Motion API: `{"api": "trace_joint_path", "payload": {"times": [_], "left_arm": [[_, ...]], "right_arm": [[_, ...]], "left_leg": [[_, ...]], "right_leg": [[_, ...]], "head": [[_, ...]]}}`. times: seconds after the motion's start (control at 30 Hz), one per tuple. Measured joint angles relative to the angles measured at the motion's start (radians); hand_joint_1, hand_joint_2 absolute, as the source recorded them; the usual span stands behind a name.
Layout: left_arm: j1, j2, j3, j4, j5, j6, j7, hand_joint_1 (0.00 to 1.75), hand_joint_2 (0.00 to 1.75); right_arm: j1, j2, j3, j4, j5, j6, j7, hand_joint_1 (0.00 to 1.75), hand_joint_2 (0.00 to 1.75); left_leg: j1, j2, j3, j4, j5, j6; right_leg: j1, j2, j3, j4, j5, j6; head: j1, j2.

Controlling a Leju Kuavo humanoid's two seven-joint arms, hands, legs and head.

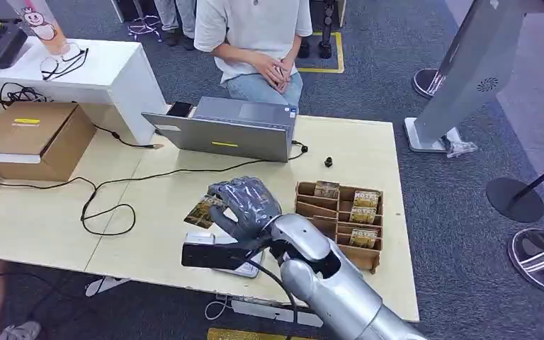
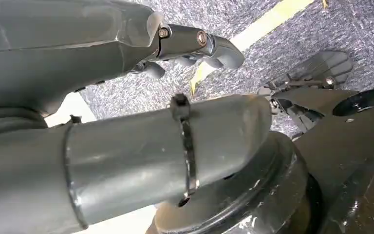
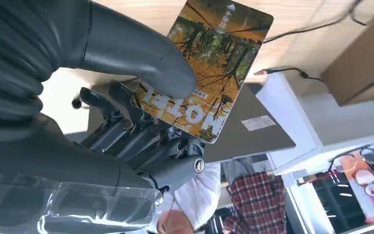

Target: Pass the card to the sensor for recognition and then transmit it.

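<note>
The right hand [image 1: 244, 205] holds the card [image 1: 202, 210] above the tabletop [image 1: 149, 205], toward its near edge. In the right wrist view the thumb presses on the printed face of the card [image 3: 209, 73] while the darker fingers [image 3: 141, 131] back it from behind, so the card is pinched at one end and most of it sticks out free beyond the fingers. The card's long axis runs out from the hand toward the tabletop's left side, tilted rather than flat. The sensor [image 1: 216, 255], a pale grey box, sits at the near edge of the tabletop, just below and nearer than the hand; the card hangs a little beyond it and off to its left, apart from it. The coming move probably turns on this: the free end of the card must come back and down over the sensor's top, which calls for a short pull toward the near edge and a levelling of the card. The left hand [image 2: 195, 46] hangs over the carpeted floor, its fingers open with nothing in them. A tray [image 1: 340, 219] of more cards stands near the tabletop's right edge, and a laptop [image 1: 227, 131] sits at the far edge before a seated person [image 1: 255, 42].
</note>
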Motion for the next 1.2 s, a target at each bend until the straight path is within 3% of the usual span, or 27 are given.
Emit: {"api": "trace_joint_path", "payload": {"times": [0.47,0.83,0.97,1.2], "left_arm": [[-0.014,0.0,-0.003,0.002,-0.002,0.008,-0.008,0.0,0.0],[-0.014,0.0,-0.006,0.002,-0.002,0.008,-0.008,0.0,0.0],[-0.023,0.0,-0.017,0.003,0.0,0.007,-0.002,0.0,0.0],[-0.023,0.0,-0.018,0.003,0.001,0.005,0.002,0.0,0.0]], "right_arm": [[0.025,0.002,-0.113,0.004,-0.228,-0.001,-0.046,1.75,1.75],[0.025,0.005,-0.123,0.011,-0.256,0.0,-0.046,1.75,1.75],[0.022,0.016,-0.155,0.044,-0.36,0.013,-0.025,1.75,1.75],[0.006,0.023,-0.17,0.089,-0.402,0.022,-0.016,1.75,1.75]], "left_leg": [[0.0,0.0,0.0,0.0,0.0,0.0],[0.0,0.0,0.0,0.0,0.0,0.0],[0.0,0.0,0.0,0.0,0.0,0.0],[0.0,0.0,0.0,0.0,0.0,0.0]], "right_leg": [[0.0,0.0,0.0,0.0,0.0,0.0],[0.0,0.0,0.0,0.0,0.0,0.0],[0.0,0.0,0.0,0.0,0.0,0.0],[0.0,0.0,0.0,0.0,0.001,0.0]], "head": [[0.0,0.0],[0.0,0.0],[0.0,0.0],[0.0,0.0]]}}
